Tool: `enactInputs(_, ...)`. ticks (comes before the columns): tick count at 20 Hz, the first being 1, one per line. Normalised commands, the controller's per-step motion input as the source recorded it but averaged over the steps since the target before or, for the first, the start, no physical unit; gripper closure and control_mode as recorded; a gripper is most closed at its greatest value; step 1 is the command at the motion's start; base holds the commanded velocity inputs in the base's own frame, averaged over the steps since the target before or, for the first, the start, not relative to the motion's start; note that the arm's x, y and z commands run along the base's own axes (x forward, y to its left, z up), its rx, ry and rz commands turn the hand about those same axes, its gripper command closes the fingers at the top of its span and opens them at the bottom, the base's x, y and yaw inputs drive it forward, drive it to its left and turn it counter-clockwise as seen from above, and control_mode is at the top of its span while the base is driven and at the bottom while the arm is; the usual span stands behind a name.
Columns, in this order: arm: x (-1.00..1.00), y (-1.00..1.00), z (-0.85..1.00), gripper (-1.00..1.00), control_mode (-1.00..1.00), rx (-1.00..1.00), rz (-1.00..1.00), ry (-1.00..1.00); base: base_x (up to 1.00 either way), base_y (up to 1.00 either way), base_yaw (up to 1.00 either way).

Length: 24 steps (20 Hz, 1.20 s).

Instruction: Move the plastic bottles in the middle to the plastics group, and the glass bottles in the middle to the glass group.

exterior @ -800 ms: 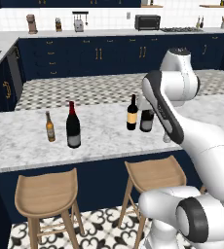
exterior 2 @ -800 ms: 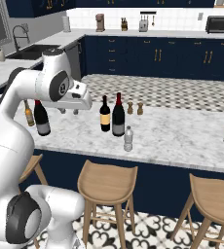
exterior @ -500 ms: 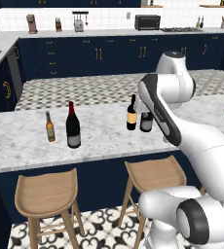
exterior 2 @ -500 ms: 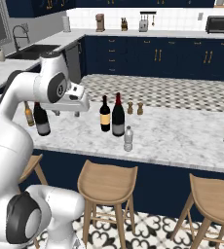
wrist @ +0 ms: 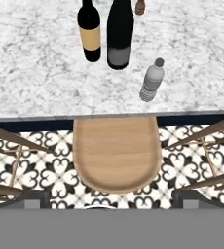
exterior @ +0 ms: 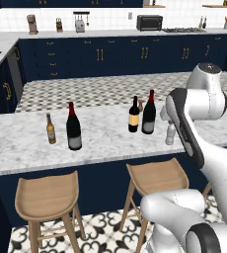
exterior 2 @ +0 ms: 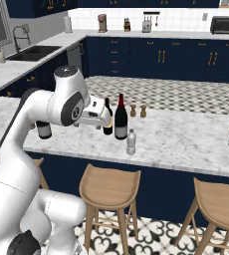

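Left base view: small pale bottle (exterior: 170, 134) at the counter (exterior: 26, 143) edge, just right of the two wine bottles (exterior: 148, 113).

Right base view: same bottle (exterior 2: 131, 142) nearest you, in front of the wines.

Hand view: bottle (wrist: 152, 80) stands clear. Gripper state: cannot tell. Descend on it upright, steering off the wines.

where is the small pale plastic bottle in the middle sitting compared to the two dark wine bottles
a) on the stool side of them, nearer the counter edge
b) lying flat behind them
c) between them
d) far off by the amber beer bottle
a: the small pale bottle stands upright near the counter edge above the stool, apart from the cream-labelled wine bottle and the grey-labelled wine bottle.
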Motion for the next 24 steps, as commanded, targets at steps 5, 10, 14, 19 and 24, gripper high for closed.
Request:
enactInputs(5, 0.15, -0.73, -0.02, -1.0, -1.0, -0.02, -0.04, 0.0, 0.0, 0.0, 0.0)
enactInputs(10, 0.39, -0.29, -0.08, -1.0, -1.0, -0.04, 0.01, 0.0, 0.0, 0.0, 0.0)
enactInputs(14, 0.35, -0.07, -0.29, -1.0, -1.0, -0.08, 0.04, 0.0, 0.0, 0.0, 0.0)
enactInputs(19, 0.19, -0.02, -0.38, -1.0, -1.0, -0.07, 0.02, 0.0, 0.0, 0.0, 0.0)
enactInputs(24, 0.11, 0.0, -0.43, -1.0, -1.0, -0.01, 0.04, 0.0, 0.0, 0.0, 0.0)
